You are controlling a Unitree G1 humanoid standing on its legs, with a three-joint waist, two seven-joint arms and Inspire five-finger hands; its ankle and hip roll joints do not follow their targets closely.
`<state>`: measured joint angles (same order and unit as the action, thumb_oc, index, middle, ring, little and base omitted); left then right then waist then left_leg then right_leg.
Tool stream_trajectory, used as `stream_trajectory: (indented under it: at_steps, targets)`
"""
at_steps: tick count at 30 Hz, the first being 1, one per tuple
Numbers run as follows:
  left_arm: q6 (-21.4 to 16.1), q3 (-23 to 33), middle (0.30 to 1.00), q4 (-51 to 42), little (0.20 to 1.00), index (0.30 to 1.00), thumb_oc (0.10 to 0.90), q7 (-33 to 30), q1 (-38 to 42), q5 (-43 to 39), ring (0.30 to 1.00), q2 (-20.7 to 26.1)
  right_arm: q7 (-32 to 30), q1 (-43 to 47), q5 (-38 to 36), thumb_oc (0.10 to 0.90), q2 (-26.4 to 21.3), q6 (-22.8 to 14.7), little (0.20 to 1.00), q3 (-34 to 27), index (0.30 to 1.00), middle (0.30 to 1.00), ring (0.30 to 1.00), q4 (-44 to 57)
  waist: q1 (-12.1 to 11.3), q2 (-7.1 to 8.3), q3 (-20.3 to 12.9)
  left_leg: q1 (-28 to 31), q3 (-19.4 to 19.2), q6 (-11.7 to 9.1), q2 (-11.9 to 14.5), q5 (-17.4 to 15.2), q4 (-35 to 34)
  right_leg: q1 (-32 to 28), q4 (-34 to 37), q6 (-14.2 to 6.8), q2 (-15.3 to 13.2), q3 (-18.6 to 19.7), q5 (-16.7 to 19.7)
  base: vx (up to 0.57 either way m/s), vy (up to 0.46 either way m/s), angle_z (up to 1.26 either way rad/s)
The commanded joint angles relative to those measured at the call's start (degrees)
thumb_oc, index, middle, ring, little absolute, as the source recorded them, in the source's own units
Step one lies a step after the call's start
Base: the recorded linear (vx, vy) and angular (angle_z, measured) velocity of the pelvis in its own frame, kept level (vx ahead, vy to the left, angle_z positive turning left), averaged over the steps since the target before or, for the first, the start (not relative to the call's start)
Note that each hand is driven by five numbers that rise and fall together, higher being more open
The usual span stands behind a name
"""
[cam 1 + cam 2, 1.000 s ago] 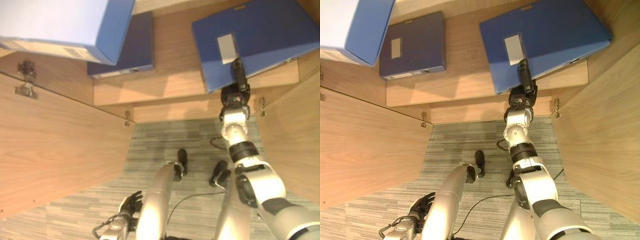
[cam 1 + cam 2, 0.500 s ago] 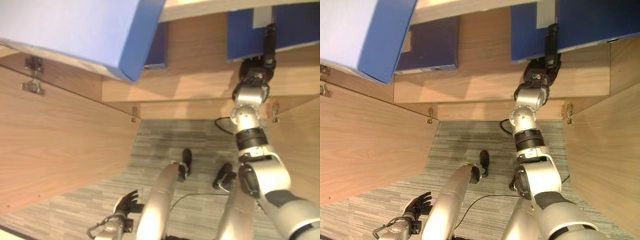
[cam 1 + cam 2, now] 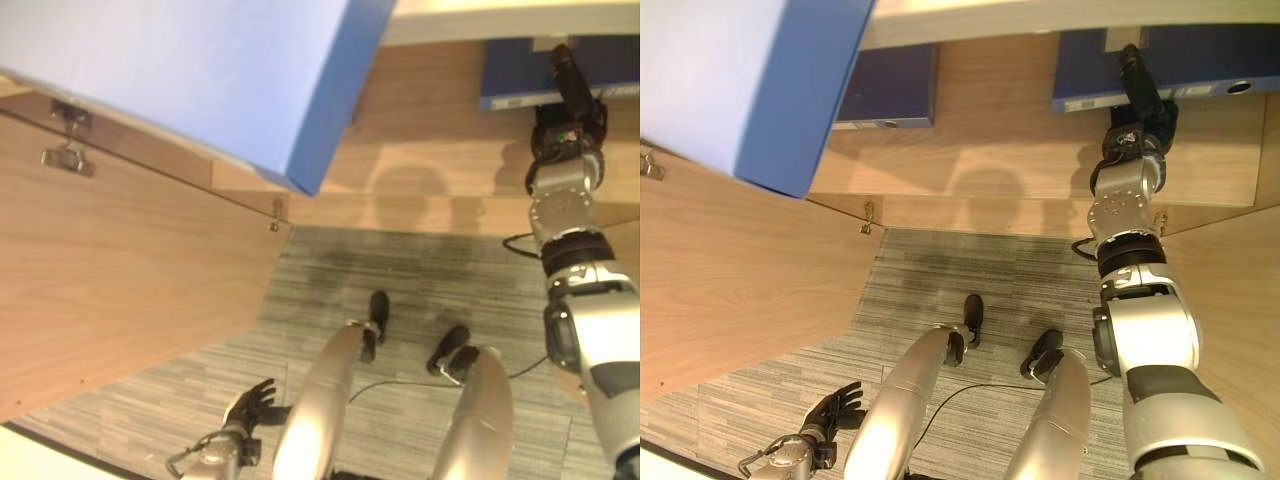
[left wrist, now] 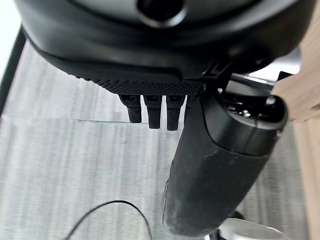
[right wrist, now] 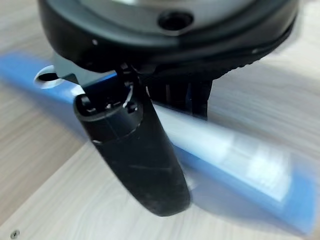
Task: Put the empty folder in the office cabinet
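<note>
The blue folder (image 3: 1200,62) lies flat on the wooden cabinet shelf (image 3: 1010,160), its spine with a metal ring hole facing out and set back from the shelf's front edge. My right hand (image 3: 1140,108) reaches in to it with straight fingers laid over the spine. In the right wrist view the thumb (image 5: 137,155) stands in front of the folder's spine (image 5: 240,165) and the fingers (image 5: 182,95) rest against it, not curled round it. My left hand (image 3: 832,408) hangs low over the carpet, fingers relaxed and holding nothing.
A second, darker folder (image 3: 890,85) lies on the same shelf to the left. A big light-blue box file (image 3: 200,70) juts out from a higher level at the upper left. Open cabinet doors stand at the left (image 3: 100,290) and the right (image 3: 1240,300).
The view has shifted. The blue folder, earlier skewed and overhanging the shelf's front, now lies square and deeper in. My right arm has stretched further into the cabinet.
</note>
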<state>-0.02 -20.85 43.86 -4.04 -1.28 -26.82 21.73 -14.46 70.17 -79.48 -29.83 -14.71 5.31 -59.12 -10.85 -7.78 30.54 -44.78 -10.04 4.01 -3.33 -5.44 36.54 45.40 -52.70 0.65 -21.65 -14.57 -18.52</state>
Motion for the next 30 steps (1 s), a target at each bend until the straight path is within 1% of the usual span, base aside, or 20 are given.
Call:
stream_trajectory:
  at_steps: [1,3,5,7,8,11,12,13,15,17,19,20,21,22,25,27,28,30]
  targets:
    - [0.5,-3.8,0.900,-0.5,0.900,0.900,0.800,0.0,-5.0,-2.5,0.900,2.4,3.4,9.6,-0.3,0.800,-4.2,-0.7,0.900,2.6,0.900,0.900,0.900,3.2,0.0,-7.78,-1.9,3.7,0.2,-2.8,3.2,-9.1,2.6,-2.9,4.9,-3.7,2.7,4.4,3.9,0.00,0.000,0.00]
    - [0.6,-3.8,0.900,-0.8,0.900,0.900,0.800,0.0,-4.9,-2.6,0.900,2.5,3.3,9.4,-0.3,0.800,-3.6,-1.1,0.900,2.3,0.900,0.900,0.900,4.1,0.1,-7.85,-1.9,4.1,0.0,-2.8,3.2,-9.2,2.4,-3.0,5.0,-3.7,2.7,4.5,3.9,0.00,0.000,0.00]
    - [0.4,-3.7,0.900,-0.8,0.900,0.900,0.800,-0.2,-4.6,-2.5,0.900,2.2,3.8,8.7,-0.8,0.800,-1.2,-2.0,0.900,1.9,0.900,0.900,0.900,6.6,0.1,-8.15,-2.0,4.9,-0.3,-2.7,3.2,-9.3,1.8,-3.4,5.3,-3.9,2.8,4.6,4.0,0.00,0.000,0.00]
    - [0.2,-3.6,0.900,-0.7,0.900,0.900,0.800,-0.2,-4.4,-2.4,0.900,2.1,4.0,8.4,-0.9,0.800,-0.5,-2.4,0.900,1.9,0.900,0.900,0.900,7.5,0.1,-8.24,-2.0,5.2,-0.5,-2.7,3.2,-9.2,1.6,-3.5,5.5,-4.0,2.8,4.6,4.1,0.00,-0.003,-0.04]
    - [0.1,-3.5,0.900,0.1,0.900,0.900,0.800,-0.4,-4.1,-2.0,0.900,1.8,5.0,7.2,-1.0,0.800,0.6,-2.8,0.900,1.9,0.900,0.900,0.900,9.7,0.3,-8.19,-2.0,6.1,-0.6,-2.6,3.1,-9.0,0.7,-4.2,6.3,-4.2,2.7,4.6,4.5,0.00,-0.010,-0.09]
    - [-0.2,-3.3,0.900,1.0,0.900,0.900,0.800,-0.3,-3.6,-1.6,0.900,1.5,6.6,6.0,-2.2,0.800,2.1,-3.7,0.900,1.7,0.900,0.900,0.900,11.9,0.6,-8.11,-2.0,7.1,-0.9,-2.7,3.0,-8.7,-0.4,-5.0,7.1,-4.3,2.8,4.5,4.9,0.00,-0.001,-0.05]
    - [-0.9,-4.0,0.900,0.7,0.900,0.900,0.800,-0.7,-2.6,0.4,0.900,1.0,7.2,5.0,-2.4,0.800,3.9,-4.4,0.900,2.2,0.900,0.900,0.900,14.5,1.0,-7.82,-1.9,7.4,-1.0,-2.6,3.1,-8.7,-0.7,-5.2,7.4,-4.4,2.8,4.5,5.1,-0.01,0.011,-0.04]
    - [0.3,-2.8,0.900,3.1,0.900,0.900,0.800,-0.8,-2.7,0.6,0.900,0.7,7.1,4.6,-5.2,0.800,4.2,-5.3,0.900,-0.6,0.900,0.900,0.900,14.0,0.7,-8.14,-2.3,7.9,-1.0,-2.6,3.1,-8.6,-1.3,-5.7,8.1,-4.6,2.7,4.3,5.2,0.00,0.004,-0.03]
    - [0.4,-1.1,0.900,7.6,0.900,0.900,0.800,-0.6,-2.9,0.4,0.900,-0.1,8.6,4.7,-7.0,0.800,2.9,-6.0,0.900,-1.4,0.900,0.900,0.900,13.7,0.3,-8.24,-2.7,8.8,-1.0,-2.6,3.0,-8.3,-2.6,-6.6,9.3,-4.9,2.7,4.1,5.6,-0.01,-0.018,-0.07]
    - [0.3,-0.5,0.900,9.7,0.900,0.900,0.800,-0.4,-2.5,0.9,0.900,-0.3,9.6,4.3,-6.1,0.800,2.0,-4.5,0.900,-0.2,0.900,0.900,0.900,14.0,0.2,-8.23,-2.8,9.4,-1.1,-2.7,3.0,-8.0,-3.2,-7.0,10.0,-5.1,2.7,3.9,6.0,-0.01,-0.008,-0.02]
    - [-0.1,-0.3,0.900,10.7,0.900,0.900,0.800,0.2,-2.2,1.3,0.900,-0.1,11.6,3.8,-5.0,0.800,1.0,-1.6,0.900,2.3,0.900,0.900,0.900,13.8,0.3,-8.04,-2.9,9.9,-1.1,-2.8,3.1,-7.6,-3.9,-7.6,10.6,-5.2,2.7,3.7,6.4,-0.01,-0.016,0.00]
    - [-0.4,-0.2,0.900,11.7,0.900,0.900,0.800,1.2,-2.4,2.0,0.900,0.3,13.7,3.2,-2.6,0.800,-1.1,2.2,0.900,6.0,0.900,0.900,0.900,12.5,0.5,-7.79,-3.0,10.4,-1.2,-2.9,3.3,-7.2,-4.6,-8.1,11.2,-5.2,2.7,3.5,6.9,-0.02,-0.028,0.03]
    - [-0.5,-0.2,0.900,11.8,0.900,0.900,0.800,1.8,-2.2,2.2,0.900,0.6,15.4,3.5,-0.7,0.800,-2.7,4.3,0.900,8.5,0.900,0.900,0.900,11.2,0.6,-7.69,-2.9,10.8,-1.3,-2.9,3.4,-6.9,-5.0,-8.5,11.8,-5.2,2.8,3.4,7.1,-0.02,-0.031,0.02]
    - [-0.6,-0.2,0.900,11.7,0.900,0.900,0.800,3.3,-2.3,2.7,0.900,1.5,17.5,4.3,3.9,0.800,-5.9,7.8,0.900,12.4,0.900,0.900,0.900,9.0,0.8,-7.29,-3.1,11.3,-1.2,-3.1,3.6,-6.5,-5.8,-9.0,12.6,-5.2,2.8,3.2,7.5,0.00,0.000,0.00]
    - [-0.8,-1.3,0.900,11.5,0.900,0.900,0.800,5.1,-3.3,3.9,0.900,2.4,20.0,5.5,7.1,0.800,-8.7,10.9,0.900,15.3,0.900,0.900,0.900,5.9,0.8,-7.03,-3.5,12.2,-1.1,-3.2,3.7,-6.0,-6.9,-10.1,13.9,-5.4,2.9,2.7,8.2,-0.01,-0.020,-0.05]
    - [-0.9,-1.6,0.900,11.5,0.900,0.900,0.800,5.5,-3.5,4.5,0.900,2.6,20.7,6.0,8.8,0.800,-9.6,12.1,0.900,16.7,0.900,0.900,0.900,4.4,0.7,-7.06,-3.6,12.8,-1.0,-3.3,3.7,-5.7,-7.7,-10.6,14.6,-5.5,2.9,2.3,8.5,-0.01,-0.020,-0.08]
    - [-0.8,-1.8,0.900,11.3,0.900,0.900,0.800,5.9,-3.4,5.0,0.900,2.9,21.6,6.5,11.1,0.800,-10.8,13.5,0.900,18.2,0.900,0.900,0.900,2.7,0.8,-6.97,-3.8,13.1,-0.9,-3.3,3.8,-5.4,-8.2,-11.0,15.3,-5.5,3.0,2.2,8.8,-0.01,-0.010,-0.04]
    - [-0.9,-1.8,0.900,10.9,0.900,0.900,0.800,6.5,-3.2,5.1,0.900,3.2,22.7,7.0,13.6,0.800,-11.7,15.2,0.900,20.0,0.900,0.900,0.900,1.2,0.9,-6.96,-3.9,13.7,-1.0,-3.4,3.8,-5.2,-8.7,-11.5,15.7,-5.6,3.0,2.0,9.0,0.00,0.000,0.00]
